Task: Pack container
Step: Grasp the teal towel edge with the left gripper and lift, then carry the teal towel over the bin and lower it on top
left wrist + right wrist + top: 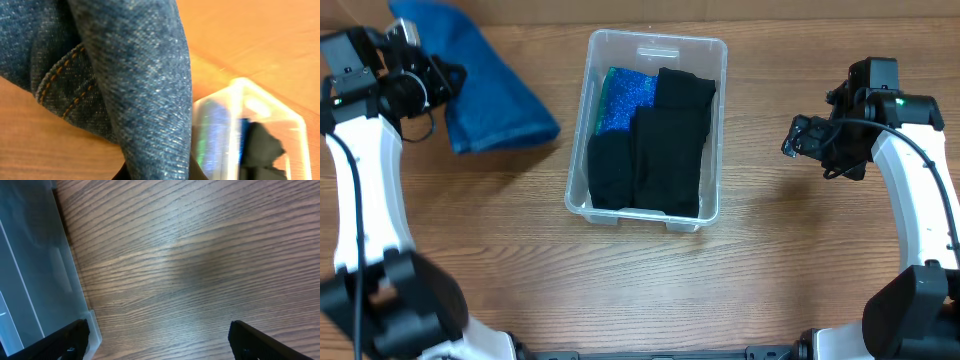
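Note:
The clear plastic container (711,130) stands in the middle of the table, holding folded black garments (665,150) and a shiny blue item (623,98). It also shows in the left wrist view (235,120) and the right wrist view (30,275). My left gripper (445,80) at the far left is shut on a blue denim garment (485,85), which fills the left wrist view (135,75). My right gripper (160,340) is open and empty, over bare table just right of the container, seen overhead (805,140).
The wooden table (770,270) stretches around the container. The denim garment hangs above the table at the back left, apart from the container.

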Robot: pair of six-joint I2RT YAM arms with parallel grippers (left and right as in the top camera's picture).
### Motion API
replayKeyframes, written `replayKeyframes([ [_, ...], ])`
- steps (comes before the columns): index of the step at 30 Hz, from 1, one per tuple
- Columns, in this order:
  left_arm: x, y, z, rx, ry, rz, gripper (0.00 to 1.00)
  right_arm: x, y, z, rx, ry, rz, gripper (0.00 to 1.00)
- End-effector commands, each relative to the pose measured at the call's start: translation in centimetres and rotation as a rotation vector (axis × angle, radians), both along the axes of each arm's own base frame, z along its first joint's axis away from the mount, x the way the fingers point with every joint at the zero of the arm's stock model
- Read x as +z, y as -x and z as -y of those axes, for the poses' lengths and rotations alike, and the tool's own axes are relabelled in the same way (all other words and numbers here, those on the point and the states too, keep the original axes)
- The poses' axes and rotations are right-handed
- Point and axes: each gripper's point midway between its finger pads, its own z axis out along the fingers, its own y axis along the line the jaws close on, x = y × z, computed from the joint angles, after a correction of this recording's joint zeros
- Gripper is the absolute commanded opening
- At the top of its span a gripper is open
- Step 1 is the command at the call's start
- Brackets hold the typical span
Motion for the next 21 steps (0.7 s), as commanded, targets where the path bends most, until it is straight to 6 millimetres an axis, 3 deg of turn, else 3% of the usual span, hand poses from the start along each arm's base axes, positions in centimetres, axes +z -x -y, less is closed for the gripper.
replayKeyframes([
  [1, 9.7, 2.1, 9.2, -0.192, -0.068, 0.239, 0.04, 1.1, -0.6, 0.0, -0.011, -0.007, 0.039, 0.93],
  [3, 11.0, 2.7, 13.4, -0.275, -0.071, 0.281, 0.04, 1.1, -0.6, 0.0, -0.007, -0.006, 0.039, 0.93],
  [5, 11.8, 3.5, 19.2, -0.386, -0.074, 0.323, 0.04, 1.1, -0.6, 0.0, 0.007, -0.001, 0.041, 0.93],
  [8, 11.5, 4.4, 25.5, -0.466, -0.117, 0.348, 0.04, 1.1, -0.6, 0.0, 0.014, 0.000, 0.042, 0.93],
  [10, 10.9, 5.0, 28.6, -0.515, -0.122, 0.353, 0.04, 1.1, -0.6, 0.0, 0.014, 0.001, 0.042, 0.94],
  [13, 10.1, 5.5, 31.8, -0.579, -0.110, 0.353, 0.04, 1.1, -0.6, 0.0, 0.040, 0.009, 0.046, 0.94],
  [15, 9.4, 5.7, 32.8, -0.587, -0.084, 0.322, 0.04, 1.1, -0.6, 0.0, 0.042, 0.008, 0.045, 0.94],
  [21, 3.0, 5.4, 34.8, -0.623, -0.088, 0.139, 0.04, 1.1, -0.6, 0.0, 0.042, 0.008, 0.046, 0.94],
])
